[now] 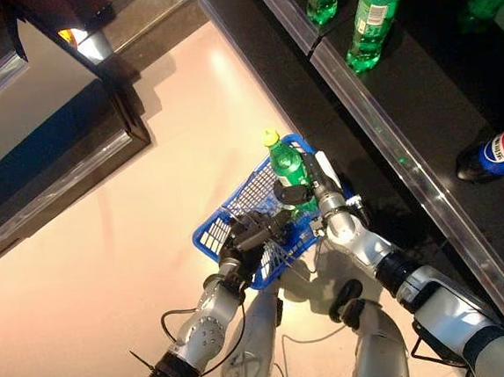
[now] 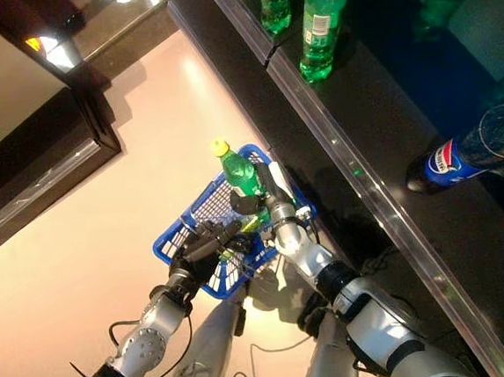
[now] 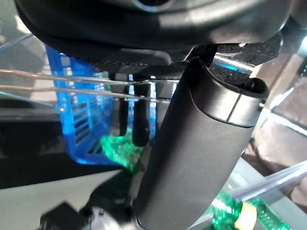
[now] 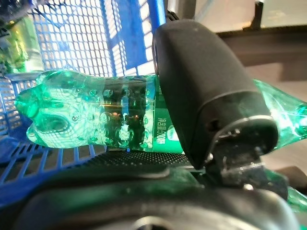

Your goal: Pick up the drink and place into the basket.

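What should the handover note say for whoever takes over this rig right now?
Left hand: shut on the wire handle of the blue plastic mesh basket, holding it above the floor.
Right hand: shut on the green plastic bottle with yellow cap, held over the basket.
Done: drink picked up and brought to the basket.
Left: lower the bottle in and release it.
More bottles remain on the dark shelf.

Your right hand (image 2: 267, 207) is gripping the green bottle (image 2: 241, 175) over the blue basket (image 2: 203, 217). Your left hand (image 2: 202, 248) is holding the basket's handle.
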Tool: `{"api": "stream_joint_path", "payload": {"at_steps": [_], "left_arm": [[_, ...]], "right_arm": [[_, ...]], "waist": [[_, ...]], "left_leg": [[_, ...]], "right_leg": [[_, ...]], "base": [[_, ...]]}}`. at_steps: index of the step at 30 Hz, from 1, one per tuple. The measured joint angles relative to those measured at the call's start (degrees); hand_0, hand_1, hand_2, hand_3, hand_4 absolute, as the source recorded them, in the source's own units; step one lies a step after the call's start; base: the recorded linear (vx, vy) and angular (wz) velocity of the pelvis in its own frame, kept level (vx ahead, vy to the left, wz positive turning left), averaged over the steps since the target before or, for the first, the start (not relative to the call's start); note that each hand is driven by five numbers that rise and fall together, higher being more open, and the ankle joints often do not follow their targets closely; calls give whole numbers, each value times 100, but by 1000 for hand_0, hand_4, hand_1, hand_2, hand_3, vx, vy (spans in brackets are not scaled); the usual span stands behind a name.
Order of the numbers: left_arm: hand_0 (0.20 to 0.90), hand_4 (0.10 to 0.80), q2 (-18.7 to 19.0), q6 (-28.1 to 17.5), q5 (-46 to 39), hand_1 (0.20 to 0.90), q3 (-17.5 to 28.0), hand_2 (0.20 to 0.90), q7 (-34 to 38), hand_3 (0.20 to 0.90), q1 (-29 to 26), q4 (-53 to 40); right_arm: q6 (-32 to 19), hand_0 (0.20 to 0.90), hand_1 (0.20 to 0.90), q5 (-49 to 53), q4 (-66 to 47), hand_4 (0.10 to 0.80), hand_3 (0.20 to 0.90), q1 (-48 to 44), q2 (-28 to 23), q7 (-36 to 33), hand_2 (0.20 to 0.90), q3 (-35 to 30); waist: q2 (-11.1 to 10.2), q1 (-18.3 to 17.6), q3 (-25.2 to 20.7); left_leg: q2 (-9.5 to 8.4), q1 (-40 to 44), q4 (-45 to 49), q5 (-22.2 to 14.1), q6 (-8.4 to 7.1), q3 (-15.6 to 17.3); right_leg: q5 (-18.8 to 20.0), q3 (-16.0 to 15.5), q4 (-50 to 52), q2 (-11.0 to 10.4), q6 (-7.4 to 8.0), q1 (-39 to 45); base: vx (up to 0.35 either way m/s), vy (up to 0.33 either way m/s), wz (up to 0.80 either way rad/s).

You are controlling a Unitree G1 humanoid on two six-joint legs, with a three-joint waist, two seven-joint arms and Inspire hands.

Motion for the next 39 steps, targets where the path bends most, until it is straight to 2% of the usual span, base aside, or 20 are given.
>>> {"api": "stream_joint_path", "payload": {"at_steps": [4,15,23,39], "left_arm": [[300,100,-182,-22,-2,300,-15,300,-4,200,-164,202],[300,100,-341,-256,-2,300,-189,300,-142,200,-380,485],[300,100,-392,-285,-1,300,-199,300,-248,200,-398,529],[300,100,-439,-422,-2,300,-256,300,-467,200,-429,660]], "right_arm": [[108,300,300,4,401,100,200,-55,120,32,300,130],[482,300,300,-395,1260,100,200,-137,236,450,300,359],[926,300,300,-1941,1658,100,200,-179,139,824,300,871],[1121,300,300,-3454,1660,100,200,-856,61,1134,300,1489]], "waist": [[9,13,0],[28,15,-4],[45,5,-12],[54,13,-15]], "left_leg": [[-16,-27,11,3,0,-7],[-22,-157,23,53,-16,-20],[-17,-243,13,69,-44,-29],[6,-318,24,108,-75,-56]], "right_leg": [[-10,0,32,-33,1,-30],[-22,1,120,-54,-19,-190],[-32,4,159,-44,-58,-308],[-50,2,246,-53,-91,-412]], "base": [[0,5,1],[0,0,0],[0,0,0],[0,0,0]]}}
